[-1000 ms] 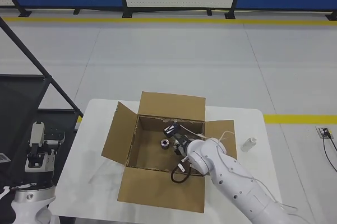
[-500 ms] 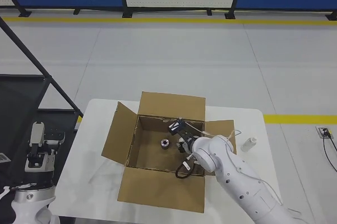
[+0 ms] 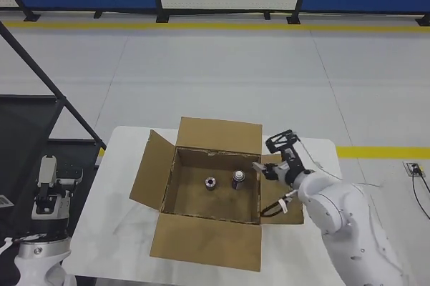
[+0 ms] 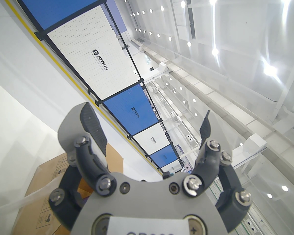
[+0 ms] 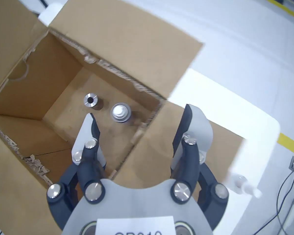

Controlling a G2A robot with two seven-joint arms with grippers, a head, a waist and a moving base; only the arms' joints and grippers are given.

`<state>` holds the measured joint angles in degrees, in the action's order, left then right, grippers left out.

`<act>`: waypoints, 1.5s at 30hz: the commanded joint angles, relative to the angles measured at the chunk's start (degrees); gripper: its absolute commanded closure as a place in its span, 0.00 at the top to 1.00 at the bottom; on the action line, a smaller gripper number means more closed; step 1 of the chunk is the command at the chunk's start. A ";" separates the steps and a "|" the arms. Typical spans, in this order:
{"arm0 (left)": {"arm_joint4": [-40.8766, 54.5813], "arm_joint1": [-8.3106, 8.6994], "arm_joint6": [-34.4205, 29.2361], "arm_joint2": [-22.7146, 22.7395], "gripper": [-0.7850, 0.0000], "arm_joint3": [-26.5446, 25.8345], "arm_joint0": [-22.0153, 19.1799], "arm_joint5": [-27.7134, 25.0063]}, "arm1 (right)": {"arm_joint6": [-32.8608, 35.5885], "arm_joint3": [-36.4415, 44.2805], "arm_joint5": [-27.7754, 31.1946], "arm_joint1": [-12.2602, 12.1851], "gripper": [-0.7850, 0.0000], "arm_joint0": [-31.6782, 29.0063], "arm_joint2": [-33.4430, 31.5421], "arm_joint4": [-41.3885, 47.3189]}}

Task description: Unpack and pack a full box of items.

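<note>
Presently the right gripper [image 3: 275,154] is hovering above the right flap of the box [image 3: 218,134], jaws gaping wide and empty — the left gripper [image 4: 147,111] is likewise gaping, holding nothing.

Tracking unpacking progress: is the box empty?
Not empty: the box holds a cylinder and a can, both upright on its floor.

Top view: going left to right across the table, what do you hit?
left box flap → short metal cylinder → silver-topped can → right gripper, open, over the box's right edge.
</note>
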<state>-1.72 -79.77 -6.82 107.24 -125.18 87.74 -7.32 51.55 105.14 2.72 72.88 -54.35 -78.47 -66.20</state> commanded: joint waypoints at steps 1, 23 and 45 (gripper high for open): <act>0.00 0.00 0.00 0.00 1.00 0.00 0.00 0.00 | -1.75 2.69 -1.59 -0.48 1.00 -3.21 -7.18 1.56; 0.00 0.00 0.00 0.00 1.00 0.00 0.00 0.00 | 5.76 -22.53 -1.83 -2.12 0.95 2.21 -10.32 -2.79; 0.00 0.00 0.00 0.00 1.00 0.00 0.00 0.00 | 4.00 -22.05 -4.18 -2.73 0.00 2.25 -10.69 -0.76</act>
<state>-1.72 -79.77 -6.82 107.24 -125.18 87.74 -7.32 55.70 81.90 -1.43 70.21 -51.53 -88.76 -67.23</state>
